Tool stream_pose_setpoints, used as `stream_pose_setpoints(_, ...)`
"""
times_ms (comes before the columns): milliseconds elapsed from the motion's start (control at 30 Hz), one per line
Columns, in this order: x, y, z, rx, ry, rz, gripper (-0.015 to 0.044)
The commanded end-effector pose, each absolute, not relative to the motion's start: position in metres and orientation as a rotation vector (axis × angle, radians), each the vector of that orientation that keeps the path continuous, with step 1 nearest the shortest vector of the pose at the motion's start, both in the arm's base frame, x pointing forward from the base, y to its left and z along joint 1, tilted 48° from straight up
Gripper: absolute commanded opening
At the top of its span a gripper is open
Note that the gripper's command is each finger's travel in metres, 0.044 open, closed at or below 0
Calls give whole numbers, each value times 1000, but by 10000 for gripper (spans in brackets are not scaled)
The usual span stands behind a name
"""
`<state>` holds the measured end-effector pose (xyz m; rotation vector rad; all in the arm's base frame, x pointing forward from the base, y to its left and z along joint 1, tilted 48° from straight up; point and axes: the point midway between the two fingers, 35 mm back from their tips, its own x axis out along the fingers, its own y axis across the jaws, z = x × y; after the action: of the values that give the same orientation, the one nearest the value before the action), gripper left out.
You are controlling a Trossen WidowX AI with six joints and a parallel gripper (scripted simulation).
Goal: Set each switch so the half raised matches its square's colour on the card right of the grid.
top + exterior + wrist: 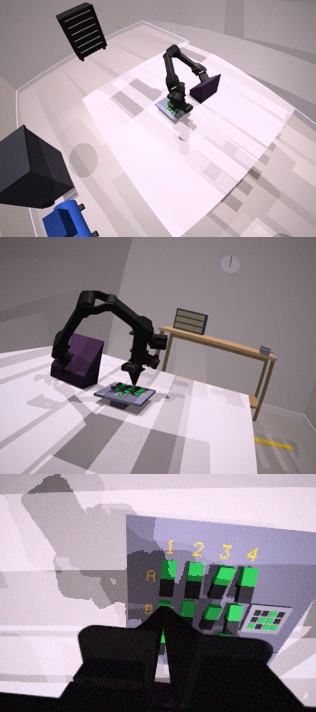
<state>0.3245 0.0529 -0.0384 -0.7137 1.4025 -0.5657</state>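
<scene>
Here the tool point(134, 383) points straight down with its fingers pressed together into a single tip and nothing between them, poised over the switch panel point(124, 394) that sits on a dark pedestal on the white counter point(178, 430). In the wrist view that tip point(163, 616) lies over the near end of the switch in column 1 of row B point(164, 605), so only a strip of green shows there; whether the tip touches the rocker cannot be told. Row A is plain in that view: four rockers under the yellow numerals 1 to 4, each with a green far half and a dark near half. Of row B, the switches in columns 2, 3 and 4 point(233, 615) show. Any nearer row is hidden behind the black body of the tool, apart from a sliver of green between the fingers.

The reference card point(265, 620) lies on the panel beside row B's column 4, a small grid of green and dark squares, too coarse to read square by square. In the top view the arm's wrist covers much of the panel point(174, 112), and the card is not separable there. The arm rises from a purple wedge-shaped base point(79, 361) set close beside the panel.
</scene>
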Motion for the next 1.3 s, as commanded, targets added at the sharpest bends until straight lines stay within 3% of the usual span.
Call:
stream_pose_setpoints(0,325,52,-39,-722,1402,-564,0)
stream_pose_setpoints(1267,325,49,-42,-723,1402,-564,0)
